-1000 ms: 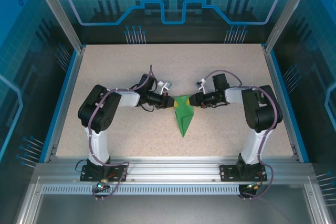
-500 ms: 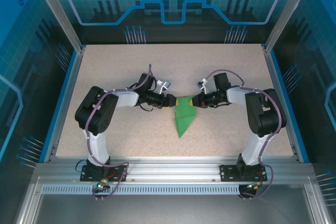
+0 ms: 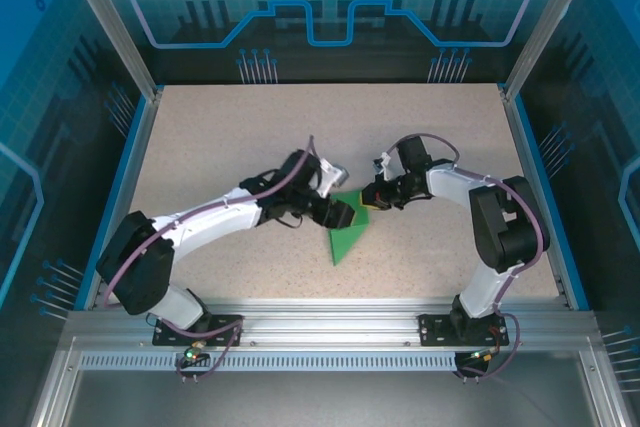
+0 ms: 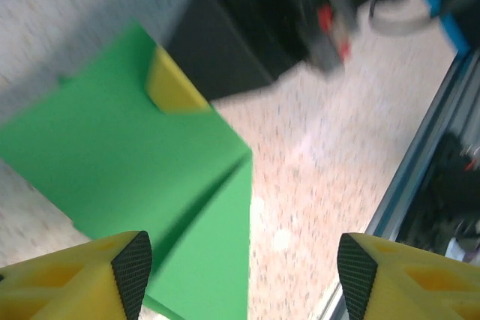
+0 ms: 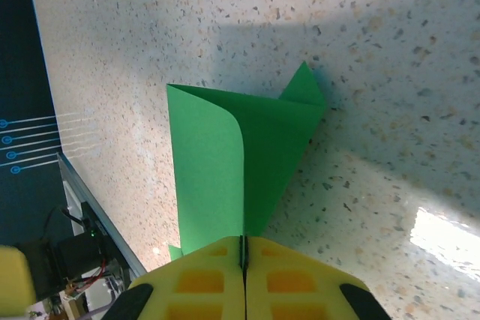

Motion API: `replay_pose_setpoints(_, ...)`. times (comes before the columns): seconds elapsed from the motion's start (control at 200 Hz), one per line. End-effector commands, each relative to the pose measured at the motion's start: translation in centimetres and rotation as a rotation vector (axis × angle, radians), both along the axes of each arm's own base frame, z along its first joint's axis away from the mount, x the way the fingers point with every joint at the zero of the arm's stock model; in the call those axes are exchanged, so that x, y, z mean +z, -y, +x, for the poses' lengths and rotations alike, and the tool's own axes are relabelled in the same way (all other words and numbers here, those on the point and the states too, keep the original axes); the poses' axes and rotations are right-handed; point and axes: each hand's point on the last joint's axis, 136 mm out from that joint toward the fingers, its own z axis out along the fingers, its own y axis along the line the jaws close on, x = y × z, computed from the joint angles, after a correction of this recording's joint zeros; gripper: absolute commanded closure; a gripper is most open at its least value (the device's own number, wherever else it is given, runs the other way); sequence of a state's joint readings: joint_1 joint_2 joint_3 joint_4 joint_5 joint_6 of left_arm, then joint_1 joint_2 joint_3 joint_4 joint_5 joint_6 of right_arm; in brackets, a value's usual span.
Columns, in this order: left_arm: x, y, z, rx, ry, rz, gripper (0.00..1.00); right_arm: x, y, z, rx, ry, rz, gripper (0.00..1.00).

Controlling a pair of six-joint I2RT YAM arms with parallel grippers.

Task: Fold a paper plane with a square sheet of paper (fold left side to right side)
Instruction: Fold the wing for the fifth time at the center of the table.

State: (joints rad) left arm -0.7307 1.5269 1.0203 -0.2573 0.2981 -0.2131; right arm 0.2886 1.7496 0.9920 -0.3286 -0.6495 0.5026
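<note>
Left claw [image 3: 345, 215] swung in, now agape; right claw [image 5: 244, 258] pinches paper [image 5: 217, 162] on speckled table [image 3: 250, 137].

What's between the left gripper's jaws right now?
Left wrist view: the green paper reaches partway across the gap of the open left gripper from one side; the rest is bare table.

My two arms, left arm [image 3: 215, 220] and right arm [image 3: 505, 232], have white and black shells with purple cables [image 3: 200, 210] looped alongside. The left gripper [image 4: 236, 260] has yellow fingers [image 4: 60, 279] tipped with black textured pads [image 4: 133, 264].
</note>
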Motion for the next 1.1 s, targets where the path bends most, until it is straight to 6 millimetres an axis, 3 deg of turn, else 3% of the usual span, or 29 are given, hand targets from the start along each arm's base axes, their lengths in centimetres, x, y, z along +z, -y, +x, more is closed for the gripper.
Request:
replay_pose_setpoints(0.0,-2.1,-1.0,-1.1,-0.004,0.031,0.198,0.28,0.1,-0.4,0.5,-0.052,-0.055,-0.034,0.93)
replay_pose_setpoints(0.365,-5.4,0.8,-2.8,-0.074,0.099,0.439,0.26,-0.3,-1.5,1.0,-0.047,-0.075,-0.099,0.95)
replay_pose_setpoints(0.73,-8.2,-0.1,-1.4,-0.021,0.281,0.725,0.25,-1.0,-1.8,1.1,-0.061,-0.097,-0.116,0.96)
replay_pose_setpoints(1.095,-10.2,-0.8,-1.6,0.001,0.321,0.810,0.34,-1.5,-2.1,1.0,-0.051,-0.107,-0.123,0.96)
